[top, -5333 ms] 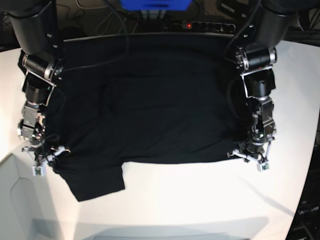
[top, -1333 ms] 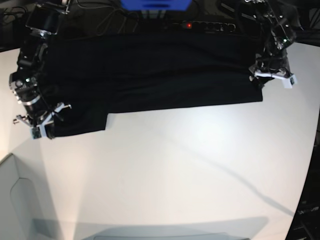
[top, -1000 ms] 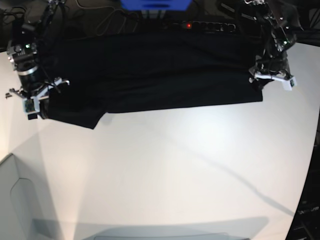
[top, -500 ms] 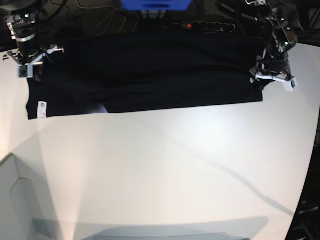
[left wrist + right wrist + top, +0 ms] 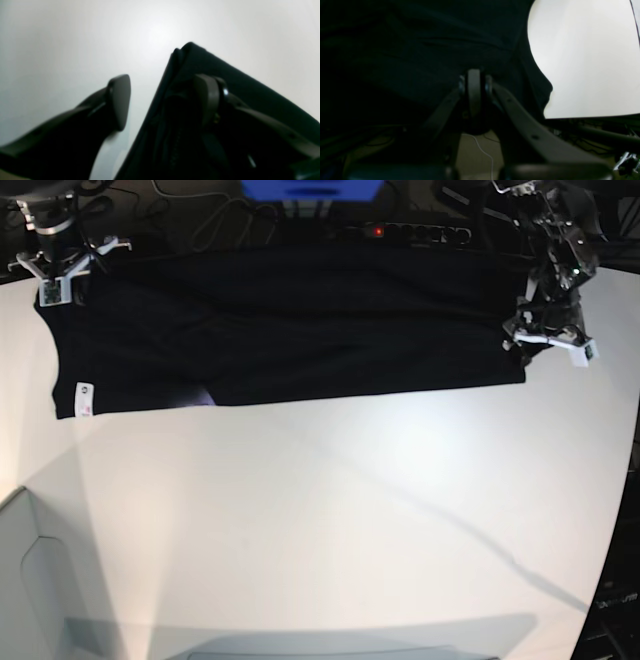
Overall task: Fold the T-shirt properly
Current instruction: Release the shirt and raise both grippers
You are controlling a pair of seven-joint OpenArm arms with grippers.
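The black T-shirt [image 5: 300, 330] lies folded in a wide band across the far part of the white table [image 5: 330, 520]. A small white tag [image 5: 83, 397] shows at its near left corner. My right gripper [image 5: 58, 272] is at the shirt's far left corner. In the right wrist view its fingers [image 5: 473, 87] are pressed together, shut on the black cloth [image 5: 407, 50]. My left gripper [image 5: 548, 340] hovers at the shirt's right edge. It stands open [image 5: 163, 100], one finger [image 5: 120, 100] over bare table, the other [image 5: 208, 97] over the cloth's folded corner [image 5: 225, 75].
A power strip [image 5: 405, 230] with a red light and cables lie just behind the table's far edge, beside a blue object [image 5: 310, 188]. A pale panel [image 5: 30, 580] sits at the near left corner.
My right gripper has carried the shirt's left side up and back to the far left corner; that side now lies flat with the tag showing. The left gripper has opened and moved up and across.
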